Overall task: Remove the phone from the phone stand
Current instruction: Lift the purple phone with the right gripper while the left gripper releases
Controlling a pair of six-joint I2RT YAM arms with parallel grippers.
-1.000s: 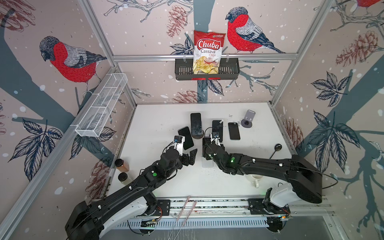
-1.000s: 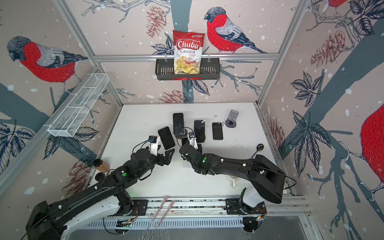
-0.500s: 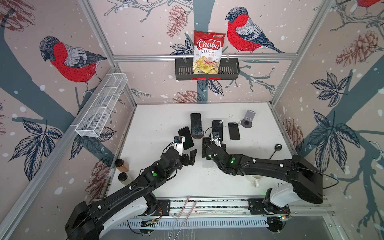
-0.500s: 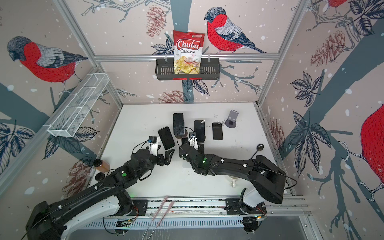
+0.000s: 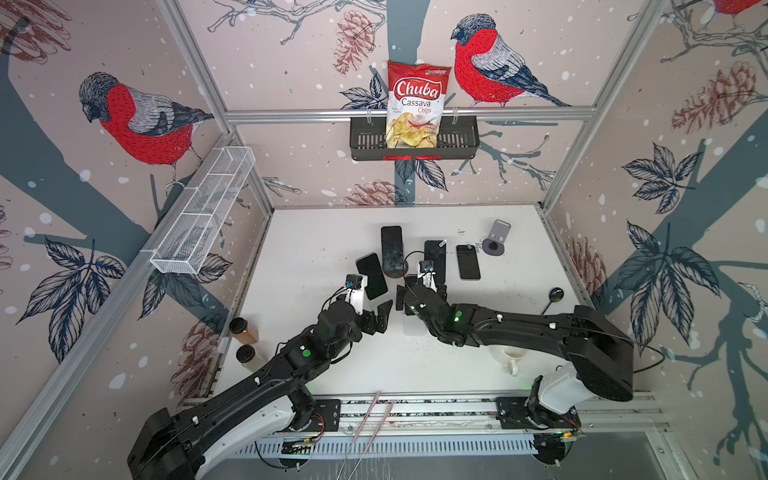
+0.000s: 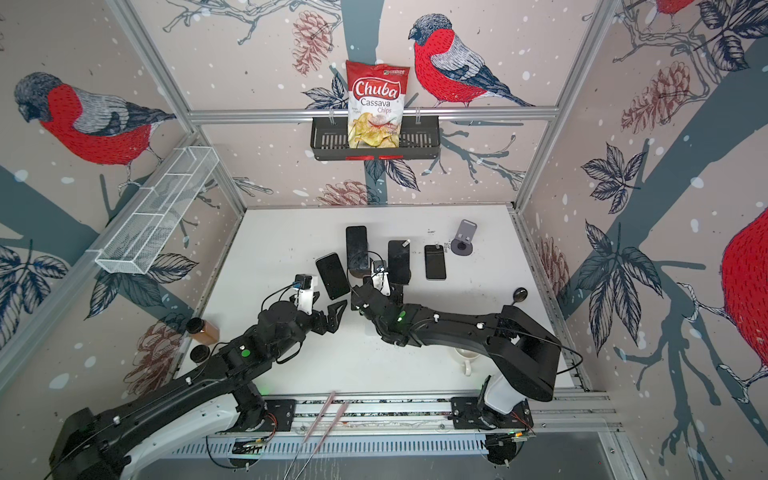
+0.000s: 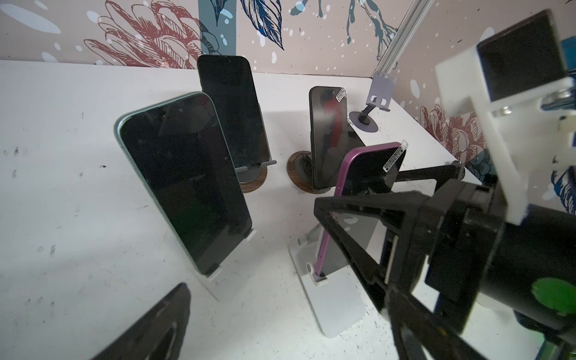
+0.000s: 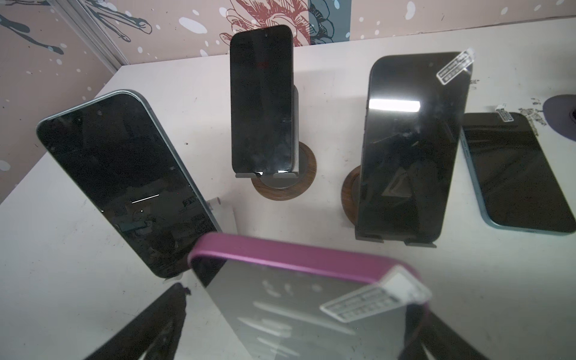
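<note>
A purple-edged phone (image 8: 299,299) leans upright on a white folding phone stand (image 7: 338,299) near the table's middle. My right gripper (image 8: 307,314) is open and straddles the phone's upper part, one finger on each side, with a gap showing on one side. In both top views the right gripper (image 5: 419,293) and its wrist camera hide most of that phone. My left gripper (image 5: 379,318) is open and empty, well above the table just left of the white stand. It appears again in a top view as the left gripper (image 6: 334,315).
A green phone (image 5: 371,276) leans on another white stand. Two dark phones (image 5: 392,249) (image 5: 435,259) sit on wood-based stands behind. A blue phone (image 5: 468,262) lies flat, near an empty grey stand (image 5: 496,239). A mug (image 5: 507,358), spoon (image 5: 555,296) and jars (image 5: 243,330) flank the arms.
My right gripper's jaws have spread wide around the purple phone and the gripper has shifted slightly toward the back. The phone stays on its stand. The left arm has not moved.
</note>
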